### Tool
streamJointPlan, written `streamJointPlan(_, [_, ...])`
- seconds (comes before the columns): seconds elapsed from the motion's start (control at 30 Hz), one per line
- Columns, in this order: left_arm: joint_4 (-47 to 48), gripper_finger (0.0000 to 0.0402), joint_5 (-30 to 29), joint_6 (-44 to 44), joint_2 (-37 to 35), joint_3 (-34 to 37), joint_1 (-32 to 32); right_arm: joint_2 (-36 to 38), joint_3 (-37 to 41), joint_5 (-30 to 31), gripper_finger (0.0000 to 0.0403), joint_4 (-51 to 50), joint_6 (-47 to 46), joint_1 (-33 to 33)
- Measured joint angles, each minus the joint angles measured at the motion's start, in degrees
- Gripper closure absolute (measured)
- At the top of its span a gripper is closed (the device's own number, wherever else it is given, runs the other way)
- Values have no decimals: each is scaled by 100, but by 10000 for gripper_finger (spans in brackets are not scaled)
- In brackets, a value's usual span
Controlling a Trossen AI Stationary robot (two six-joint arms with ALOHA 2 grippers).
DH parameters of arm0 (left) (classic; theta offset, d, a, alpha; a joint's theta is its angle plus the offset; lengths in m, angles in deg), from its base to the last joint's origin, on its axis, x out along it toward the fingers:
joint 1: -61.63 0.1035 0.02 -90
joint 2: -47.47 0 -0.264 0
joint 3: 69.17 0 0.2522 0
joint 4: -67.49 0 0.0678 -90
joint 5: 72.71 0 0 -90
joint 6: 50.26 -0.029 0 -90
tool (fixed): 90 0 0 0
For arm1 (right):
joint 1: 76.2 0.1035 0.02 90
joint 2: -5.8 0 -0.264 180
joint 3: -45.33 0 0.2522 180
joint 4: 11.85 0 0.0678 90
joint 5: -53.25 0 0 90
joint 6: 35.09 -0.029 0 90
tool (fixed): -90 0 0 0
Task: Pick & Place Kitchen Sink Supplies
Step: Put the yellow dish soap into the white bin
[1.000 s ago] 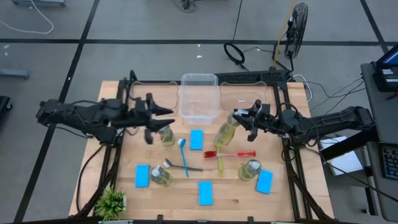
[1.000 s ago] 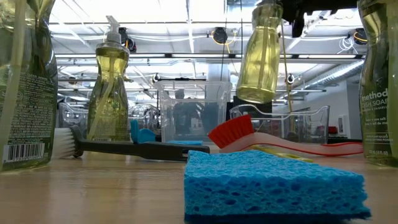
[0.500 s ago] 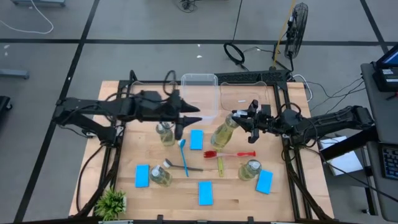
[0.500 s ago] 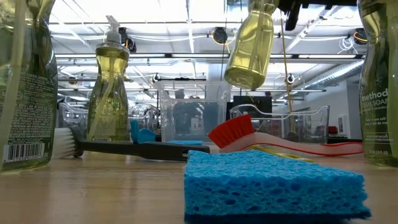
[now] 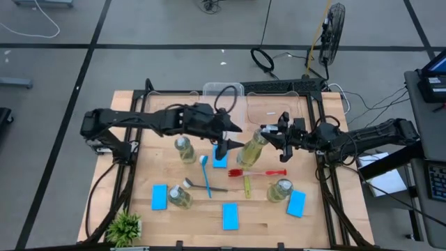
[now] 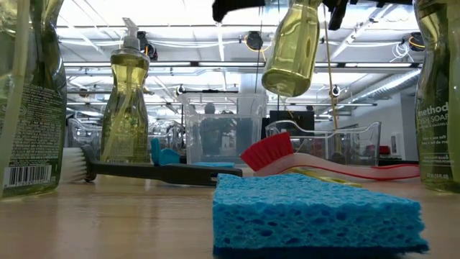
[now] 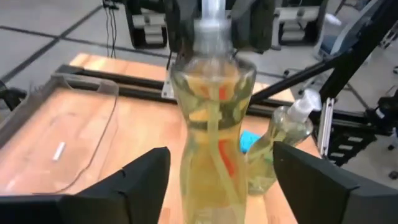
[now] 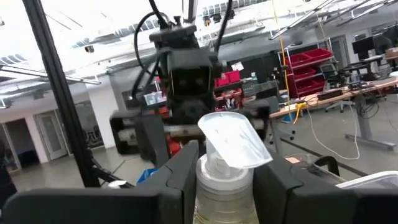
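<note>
Yellow-green soap bottle (image 5: 254, 147) hangs tilted above the bench's middle, its neck pinched by the right end effector (image 5: 273, 135), while the left end effector (image 5: 234, 137) approaches its body, spread, so a handover seems underway, needing the left to close first.

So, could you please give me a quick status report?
Right claw shut on soap bottle, held in the air. Left claw open, fingers still short of the bottle. Nothing in the way.

Wooden table (image 5: 139, 183) (bottles (image 5: 184, 149), sponges (image 5: 231, 215), brushes (image 5: 206, 176))
</note>
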State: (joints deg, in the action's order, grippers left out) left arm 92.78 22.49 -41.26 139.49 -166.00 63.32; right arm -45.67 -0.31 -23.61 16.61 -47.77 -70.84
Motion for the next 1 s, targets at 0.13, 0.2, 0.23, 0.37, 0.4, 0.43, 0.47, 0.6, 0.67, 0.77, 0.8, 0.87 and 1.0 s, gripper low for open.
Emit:
streamJointPlan(0.13, [-235,92,71,3,167,-6,0,0,0,9,301,0,37,-2])
streamJointPlan(0.2, [-376,85,88,4,224,-7,0,0,0,7,301,0,36,-4])
streamJointPlan(0.23, [-399,82,90,4,250,-7,0,0,0,5,301,0,36,-4])
streamJointPlan(0.37, [-687,76,93,3,317,-7,6,0,0,7,301,0,34,-4])
streamJointPlan(0.4, [-690,76,96,4,324,-7,12,0,0,9,301,0,35,-4])
streamJointPlan(0.43, [-700,76,94,4,335,-7,16,0,0,11,301,0,34,-4])
streamJointPlan(0.47, [-731,75,91,4,363,-7,24,0,0,13,301,0,36,-4])
streamJointPlan(0.6, [-728,75,83,40,408,-7,33,-1,0,14,301,13,36,-4])
streamJointPlan(0.67, [-838,75,83,60,492,-16,33,-2,0,14,301,31,36,-4])
streamJointPlan(0.77, [-830,75,79,114,589,-2,33,-18,0,13,301,75,35,-4])
streamJointPlan(0.8, [-960,75,79,120,644,-2,42,-38,0,14,301,104,37,-4])
streamJointPlan(0.87, [-1017,75,81,164,661,-2,53,-96,0,11,301,158,37,-4])
streamJointPlan(1.0, [-1057,75,87,221,746,-11,55,-276,0,9,301,344,38,-4])
